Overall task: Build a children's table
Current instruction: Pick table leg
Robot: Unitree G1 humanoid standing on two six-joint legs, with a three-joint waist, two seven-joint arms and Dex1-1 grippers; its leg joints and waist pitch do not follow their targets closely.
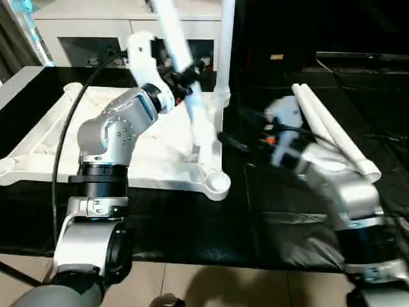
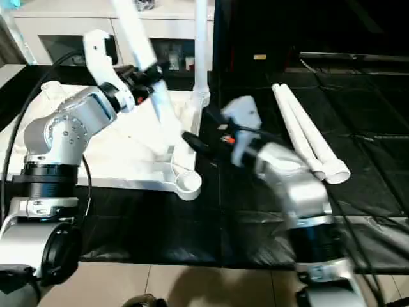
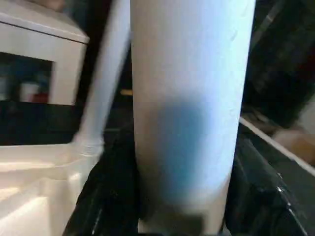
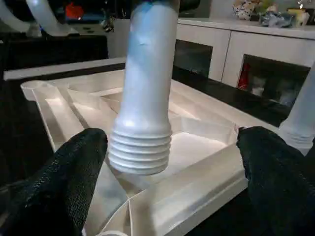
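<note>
White cabinet (image 1: 83, 29) behind tabletop (image 1: 38, 150)

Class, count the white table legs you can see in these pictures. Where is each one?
4. One stands upright in a far corner socket, one tilts in the left claw, and two lie side by side on the black surface at right.

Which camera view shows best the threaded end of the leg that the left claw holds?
The right wrist view: the threaded end hangs above the table top, ridges plain. The head views show that end blurred. The left wrist view shows the shaft between the left claw.
</note>
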